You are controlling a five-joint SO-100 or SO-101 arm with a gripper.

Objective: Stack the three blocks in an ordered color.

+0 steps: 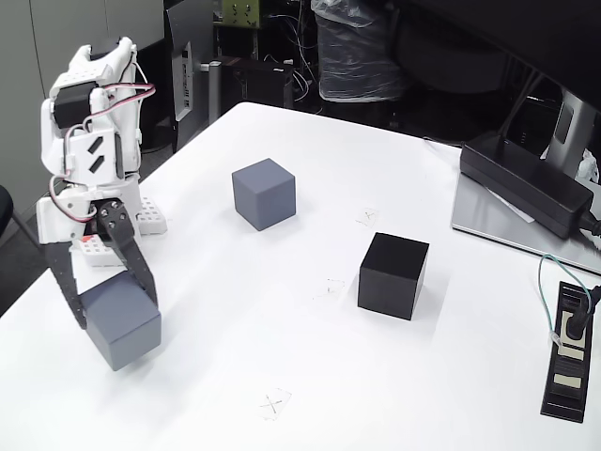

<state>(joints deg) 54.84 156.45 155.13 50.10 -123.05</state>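
Blocks: three cubes on the white table. Grey block sits at front left in the fixed view, clamped between the black fingers of the gripper, jaws narrowed onto its sides; cannot tell whether it is off the surface. Slate block is well apart at centre back, black block further right, near pencilled X marks. Judgement: lift straight up first, carry high enough to clear the chosen base, square the faces before lowering. Risk: a tilted grip lets it slide off on release.
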